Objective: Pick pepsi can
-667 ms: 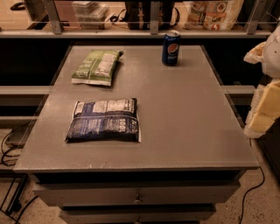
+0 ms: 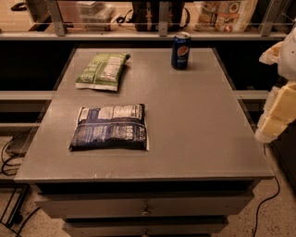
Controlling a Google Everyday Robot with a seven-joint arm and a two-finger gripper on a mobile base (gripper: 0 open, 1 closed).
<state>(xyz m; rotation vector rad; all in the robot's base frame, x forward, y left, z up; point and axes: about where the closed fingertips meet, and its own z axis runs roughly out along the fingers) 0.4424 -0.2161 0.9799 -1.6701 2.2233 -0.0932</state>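
The pepsi can [image 2: 180, 51] stands upright at the far edge of the grey table [image 2: 194, 129], right of centre. It is dark blue with a round logo and a silver top. My gripper [image 2: 276, 113] is at the right edge of the view, beside the table's right side and well short of the can. It is pale yellow and white, and only partly in view.
A green snack bag [image 2: 102, 70] lies at the far left of the table. A flat dark blue snack bag [image 2: 111, 127] lies at the near left. A railing and shelf with bags [image 2: 222, 14] run behind the table. Drawers [image 2: 143, 206] sit under the tabletop.
The view has not shifted, so the table sits in the same place. The gripper stays at the right edge. The can and bags have not moved.
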